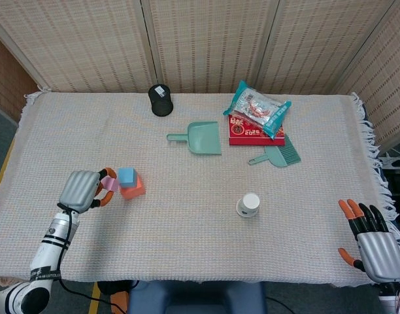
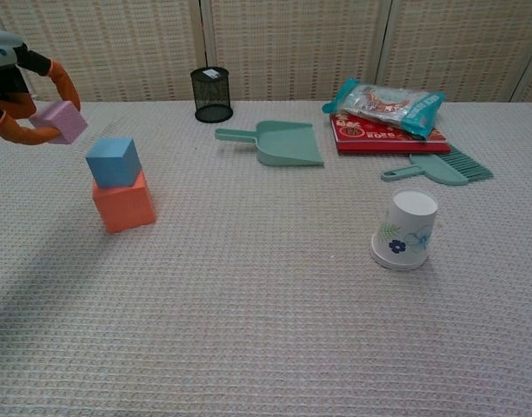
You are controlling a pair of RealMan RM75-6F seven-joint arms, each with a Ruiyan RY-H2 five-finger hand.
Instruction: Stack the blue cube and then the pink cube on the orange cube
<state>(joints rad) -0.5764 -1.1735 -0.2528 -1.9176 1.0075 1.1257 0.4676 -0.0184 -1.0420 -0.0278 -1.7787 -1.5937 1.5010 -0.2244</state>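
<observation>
The blue cube (image 1: 126, 174) (image 2: 114, 162) sits on top of the orange cube (image 1: 133, 188) (image 2: 124, 204) at the table's left. My left hand (image 1: 82, 190) (image 2: 14, 87) holds the pink cube (image 1: 110, 182) (image 2: 62, 122) pinched in its fingertips, raised above the table, just left of the stack and higher than the blue cube. My right hand (image 1: 373, 239) rests at the table's front right corner with fingers spread and nothing in it; the chest view does not show it.
A white paper cup (image 1: 250, 205) (image 2: 408, 230) stands right of centre. Further back lie a green dustpan (image 1: 199, 138) (image 2: 275, 143), a small brush (image 1: 278, 154), a red box with a snack bag (image 1: 255, 118) on it, and a black mesh cup (image 1: 161, 100) (image 2: 212, 95).
</observation>
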